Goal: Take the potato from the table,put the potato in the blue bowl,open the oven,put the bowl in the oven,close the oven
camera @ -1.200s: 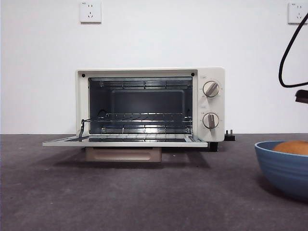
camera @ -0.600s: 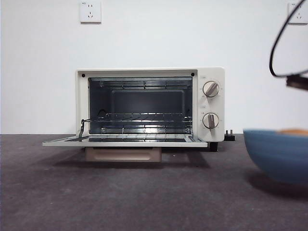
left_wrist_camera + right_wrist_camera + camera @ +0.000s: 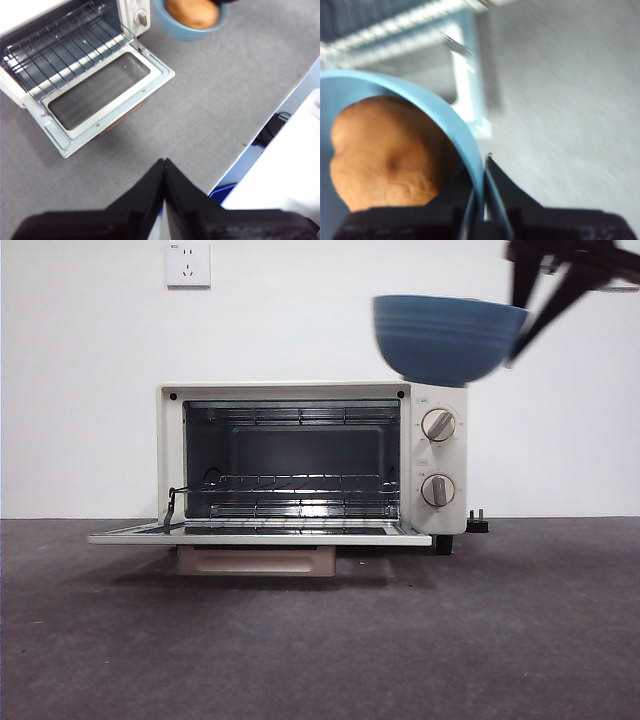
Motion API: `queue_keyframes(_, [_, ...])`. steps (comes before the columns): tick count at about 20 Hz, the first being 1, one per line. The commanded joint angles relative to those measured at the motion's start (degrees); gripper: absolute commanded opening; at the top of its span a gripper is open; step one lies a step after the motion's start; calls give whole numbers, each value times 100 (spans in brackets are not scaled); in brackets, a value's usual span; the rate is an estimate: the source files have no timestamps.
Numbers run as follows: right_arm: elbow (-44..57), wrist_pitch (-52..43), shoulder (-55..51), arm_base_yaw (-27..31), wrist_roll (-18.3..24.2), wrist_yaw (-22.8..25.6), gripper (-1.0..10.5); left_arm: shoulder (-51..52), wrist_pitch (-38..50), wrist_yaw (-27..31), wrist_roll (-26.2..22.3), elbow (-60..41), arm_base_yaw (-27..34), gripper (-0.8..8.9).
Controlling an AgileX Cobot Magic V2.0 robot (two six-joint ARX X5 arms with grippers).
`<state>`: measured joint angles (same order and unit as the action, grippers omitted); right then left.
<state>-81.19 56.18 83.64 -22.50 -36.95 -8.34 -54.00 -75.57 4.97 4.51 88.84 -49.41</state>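
Blue bowl [image 3: 447, 337] off the worktop [image 3: 320, 640], held in the air above the oven's [image 3: 310, 455] knob side, level with or just above its top in the front view. Gripped by the right gripper [image 3: 482, 200], fingers pinched narrow on the rim wall, one inside, one outside. Right wrist view blurred, so exact bite depth not readable.

Potato [image 3: 390, 155] inside the bowl, resting against the wall next to the pinch point. Fills much of the bowl. Nothing else in it as far as visible.

Oven door [image 3: 100, 100] dropped flat, wire rack [image 3: 290, 485] bare, cavity empty.

Left gripper [image 3: 164, 172] parked high over the near worktop edge, fingers pressed together on nothing, well apart from bowl and oven.

Handling, judged only: bowl looked rigid with a smooth, likely slippery rim; faint outer ridges probably little help to a rim pinch. Potato looked dense and firm, probably most of the carried weight and free to roll. Single-point rim hold means load hanging off one side, so tilt or slip at the pinch the main risk. Keeping the bowl level likely safest. Potato sitting on the grip side probably eases the lever load somewhat.

Step in hand looked like carrying the loaded bowl toward the open cavity; still needs lowering to rack height.
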Motion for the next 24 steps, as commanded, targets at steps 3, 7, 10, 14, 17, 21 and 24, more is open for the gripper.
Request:
queue_keyframes(3, [-909, 61, 1130, -402, -321, 85, -12, 225, 15, 37, -133, -4, -13, -5])
queue_keyframes(7, [-1508, 11, 2011, -603, -804, 85, -11, 404, 15, 195, -133, -4, -13, -5])
queue_keyframes(10, [-1943, -31, 2546, -605, -1182, 87, -12, 457, 15, 699, -170, -4, -13, -5])
queue_keyframes(14, [-2540, -68, 3106, -597, -1650, 83, -12, 490, 15, 1075, -175, -4, -13, -5])
queue_keyframes(17, [-2953, -11, 3506, -531, -1993, 7, -12, 501, 15, 1075, -219, -4, -13, -5])
queue_keyframes(21, [-3206, 85, 3742, -518, -2225, 284, -12, 516, 15, 1075, -219, -4, -13, -5])
queue_keyframes(24, [-3206, 66, 3746, -435, -2371, 461, -12, 527, 15, 1075, -219, -4, -13, -5])
